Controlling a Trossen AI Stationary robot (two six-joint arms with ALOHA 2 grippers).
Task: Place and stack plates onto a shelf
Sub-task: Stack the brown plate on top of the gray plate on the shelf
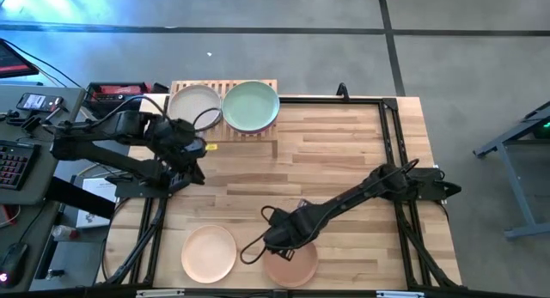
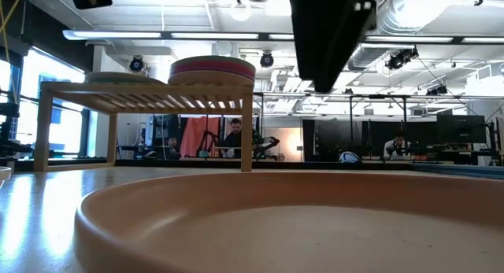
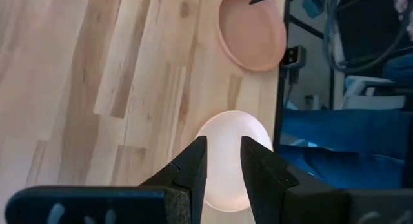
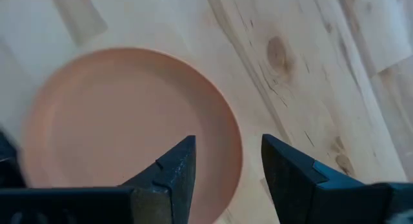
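The right gripper (image 4: 222,169), fingers apart, is held over the peach plate (image 4: 122,127) (apparently for pickup); the left gripper (image 3: 222,162) waits near the shelf (image 1: 225,88), fingers narrowly apart.

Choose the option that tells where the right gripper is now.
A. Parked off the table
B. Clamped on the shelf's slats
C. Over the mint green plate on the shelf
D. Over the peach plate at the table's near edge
D: in the high view the right gripper hangs, open, over the peach plate at the near edge; its wrist view shows the plate's rim beyond its fingers.
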